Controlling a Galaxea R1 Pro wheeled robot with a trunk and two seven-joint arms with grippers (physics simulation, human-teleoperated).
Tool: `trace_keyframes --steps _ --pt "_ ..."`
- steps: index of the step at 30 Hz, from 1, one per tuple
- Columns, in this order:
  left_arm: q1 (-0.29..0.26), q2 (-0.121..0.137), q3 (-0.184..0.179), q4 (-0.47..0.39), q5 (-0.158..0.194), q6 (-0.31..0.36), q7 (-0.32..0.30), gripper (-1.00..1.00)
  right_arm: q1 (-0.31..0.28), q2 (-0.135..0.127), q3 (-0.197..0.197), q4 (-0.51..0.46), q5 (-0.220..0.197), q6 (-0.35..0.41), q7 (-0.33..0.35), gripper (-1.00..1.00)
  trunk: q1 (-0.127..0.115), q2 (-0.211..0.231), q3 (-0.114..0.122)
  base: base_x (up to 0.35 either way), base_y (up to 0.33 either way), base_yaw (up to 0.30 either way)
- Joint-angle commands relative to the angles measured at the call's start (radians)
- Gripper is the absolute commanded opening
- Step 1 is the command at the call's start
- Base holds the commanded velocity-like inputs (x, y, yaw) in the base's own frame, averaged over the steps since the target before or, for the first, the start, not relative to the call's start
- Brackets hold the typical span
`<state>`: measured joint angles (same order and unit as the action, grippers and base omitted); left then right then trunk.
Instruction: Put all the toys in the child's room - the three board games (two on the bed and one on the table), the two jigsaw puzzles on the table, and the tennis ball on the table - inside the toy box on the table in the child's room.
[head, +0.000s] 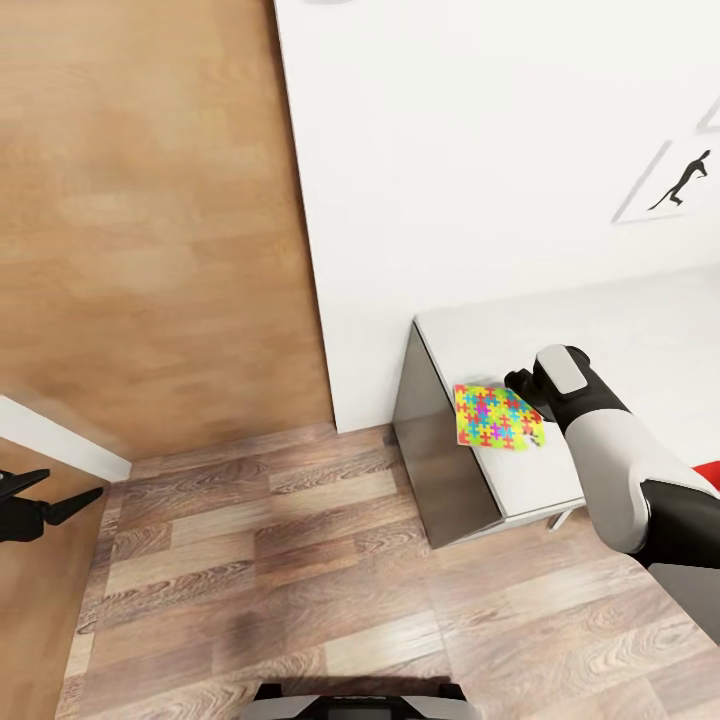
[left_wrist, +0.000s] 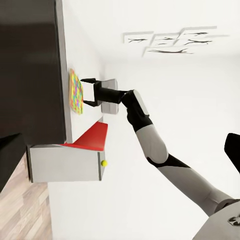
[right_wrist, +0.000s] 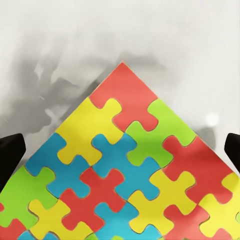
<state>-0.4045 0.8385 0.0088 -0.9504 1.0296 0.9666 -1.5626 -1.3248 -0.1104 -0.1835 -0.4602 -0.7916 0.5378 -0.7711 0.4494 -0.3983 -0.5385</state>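
Jigsaw puzzle (head: 498, 417) is held just above the left end of the counter (head: 620, 340), right of centre in the head view, with one edge slightly over the counter's front edge. Right hand (left_wrist: 86, 92) holds it, fingers spread wide around it; its two dark fingertips (right_wrist: 10, 159) sit at either side of the right wrist view. Left hand (head: 70, 505) pokes in at the left edge of the head view over the wood floor (head: 300, 560), cannot tell if it's apart or together; tennis ball (left_wrist: 104, 163) is small, lower centre of the left wrist view.

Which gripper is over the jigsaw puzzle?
The right gripper, holding the puzzle over the table; the left gripper hangs over the floor.
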Motion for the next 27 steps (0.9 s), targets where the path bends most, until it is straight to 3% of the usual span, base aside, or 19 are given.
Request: trace_keyframes --steps 1,9,27 --pt "0.0 0.001 -0.001 0.0 0.001 0.011 -0.003 1.0 -0.001 0.0 -0.001 -0.002 -0.006 0.004 -0.006 1.0 0.001 -0.002 -0.001 0.0 0.0 0.0" --pt "0.0 0.001 -0.001 0.0 0.001 0.011 -0.003 1.0 -0.001 0.0 -0.002 -0.002 -0.006 0.004 -0.006 1.0 0.001 -0.002 -0.001 -0.067 0.102 0.0" --pt "0.0 0.001 -0.001 0.0 0.001 0.011 -0.002 1.0 -0.001 0.0 -0.002 -0.002 -0.006 0.005 -0.005 1.0 0.001 -0.002 -0.001 -0.003 0.005 0.0"
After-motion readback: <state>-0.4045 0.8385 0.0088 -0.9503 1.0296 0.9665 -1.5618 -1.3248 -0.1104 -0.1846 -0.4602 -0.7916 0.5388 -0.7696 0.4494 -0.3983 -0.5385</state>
